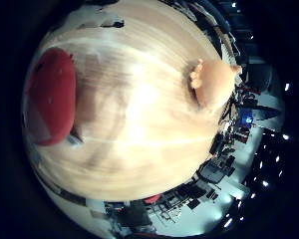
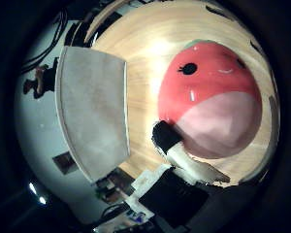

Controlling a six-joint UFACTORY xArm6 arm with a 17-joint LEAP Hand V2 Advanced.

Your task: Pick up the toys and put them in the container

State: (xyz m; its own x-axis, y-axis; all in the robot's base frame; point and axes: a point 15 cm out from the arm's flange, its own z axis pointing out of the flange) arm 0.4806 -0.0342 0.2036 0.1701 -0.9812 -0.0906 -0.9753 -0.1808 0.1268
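A round red plush toy (image 2: 208, 92) with a pale pink belly, black eyes and a small white mouth lies on the wooden table (image 1: 139, 129), close under the palm. One finger of my hand (image 2: 184, 160), white with a black tip, reaches out straight, and its tip is at the plush's edge beside the belly. Nothing is held. A grey fabric container (image 2: 92, 111) stands on the table beside the red plush, a short gap away. A peach plush toy (image 1: 214, 82) with small toes lies farther off, near the table's edge.
The table's edge runs just behind the peach toy and beyond the container. Past it lies a room floor with dark furniture and equipment (image 1: 224, 164). Bare wood stretches between the red plush and the peach toy.
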